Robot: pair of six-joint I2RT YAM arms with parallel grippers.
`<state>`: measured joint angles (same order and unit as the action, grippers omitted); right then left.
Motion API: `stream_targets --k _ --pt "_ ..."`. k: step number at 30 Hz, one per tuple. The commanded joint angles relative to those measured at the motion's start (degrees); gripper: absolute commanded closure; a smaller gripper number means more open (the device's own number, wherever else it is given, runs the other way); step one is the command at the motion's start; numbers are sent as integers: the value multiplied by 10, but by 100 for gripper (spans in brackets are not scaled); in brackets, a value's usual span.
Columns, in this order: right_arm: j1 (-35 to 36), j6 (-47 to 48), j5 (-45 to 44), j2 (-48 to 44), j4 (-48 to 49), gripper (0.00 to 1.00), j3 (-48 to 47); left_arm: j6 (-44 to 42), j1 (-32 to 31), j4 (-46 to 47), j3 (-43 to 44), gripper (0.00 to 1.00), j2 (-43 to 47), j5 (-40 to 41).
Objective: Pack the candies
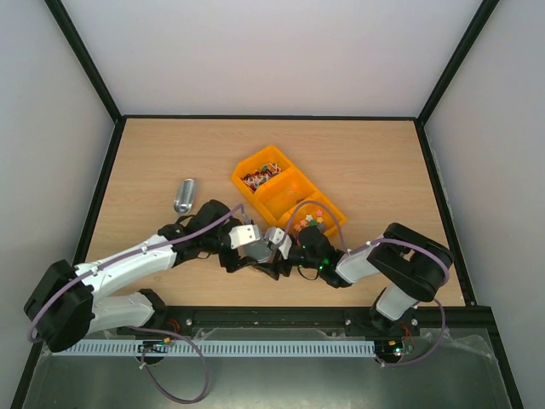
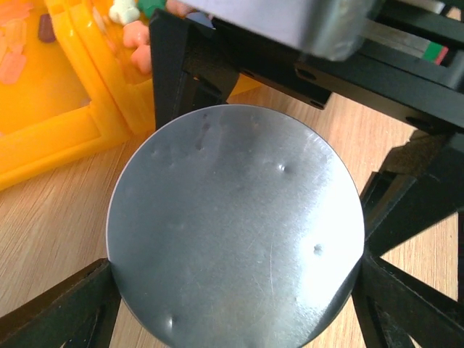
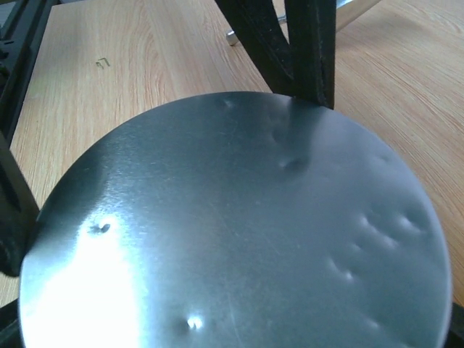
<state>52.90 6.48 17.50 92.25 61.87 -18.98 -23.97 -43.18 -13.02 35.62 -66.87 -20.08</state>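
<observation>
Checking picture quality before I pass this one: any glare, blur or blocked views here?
Right wrist view: the tin fills the frame, with glare burnt out at lower left. Left wrist view: tin sharp, yellow tray behind it slightly soft. Top view: even light, candies small.

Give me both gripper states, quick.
left gripper: around the metal tin, grip cannot be told.
right gripper: closed on that tin.
</observation>
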Motion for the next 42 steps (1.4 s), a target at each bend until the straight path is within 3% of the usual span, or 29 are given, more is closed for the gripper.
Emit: stream_targets --k 1,11,14,16,20,24,29,42 --pt "10 48 109 -1 -42 60 23 -95 25 -34 10 28 -20 -42" --pt "9 105 144 -1 -55 60 18 -300 58 -127 76 35 -78 -98" --pt "8 79 113 -3 -51 60 15 -268 76 -124 96 27 -88 -108" --pt "7 54 86 -4 -47 60 14 -243 79 -122 89 14 -67 -113" --pt "8 19 51 -4 -41 60 14 -170 77 -84 41 1 -2 -114" --pt "7 3 26 4 -38 60 8 -61 47 -23 6 1 33 -79" --pt "8 -7 20 11 -35 60 2 1 5 20 -3 1 18 -39" --pt "8 -9 7 12 -39 57 1 -9 -34 37 -17 1 -23 11"
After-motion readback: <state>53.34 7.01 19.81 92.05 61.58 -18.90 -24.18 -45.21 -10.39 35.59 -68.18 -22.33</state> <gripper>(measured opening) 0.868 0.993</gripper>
